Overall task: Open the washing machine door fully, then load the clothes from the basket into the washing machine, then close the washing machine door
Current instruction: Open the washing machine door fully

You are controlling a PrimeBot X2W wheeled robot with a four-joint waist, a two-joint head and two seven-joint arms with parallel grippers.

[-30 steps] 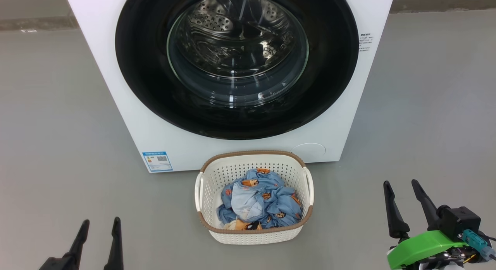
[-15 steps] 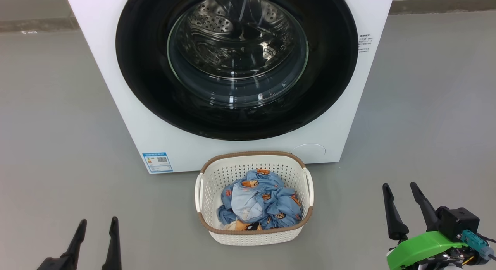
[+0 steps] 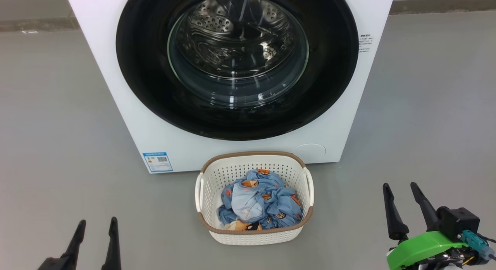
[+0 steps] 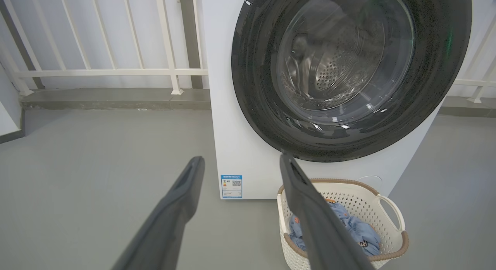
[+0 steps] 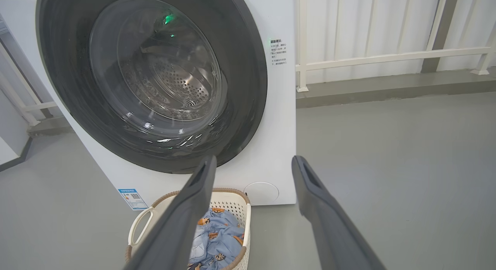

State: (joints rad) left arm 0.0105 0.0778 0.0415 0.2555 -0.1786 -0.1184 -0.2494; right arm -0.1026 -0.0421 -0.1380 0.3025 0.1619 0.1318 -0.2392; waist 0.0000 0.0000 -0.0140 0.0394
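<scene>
**Black-rimmed washing machine door [image 3: 238, 53] shut, dead ahead of both tools**

Glossy and flush against the washing machine [image 3: 128, 119], the door faces the robot, up and forward from both arms. The left gripper [image 3: 99, 220] hovers low on the left and the right gripper [image 3: 399, 184] low on the right, each with fingers spread wide and empty. The right one reaches further forward, so it looks nearer. Between them stands the basket [image 3: 255, 236], just before the machine, with the clothes [image 3: 257, 202] heaped inside. I cannot tell which edge opens.

floor [image 3: 58, 126]: smooth grey | railing [image 4: 97, 72]: white bars | kerb [image 4: 116, 98]: grey, under railing | wall [image 5: 368, 26]: white, ribbed
</scene>
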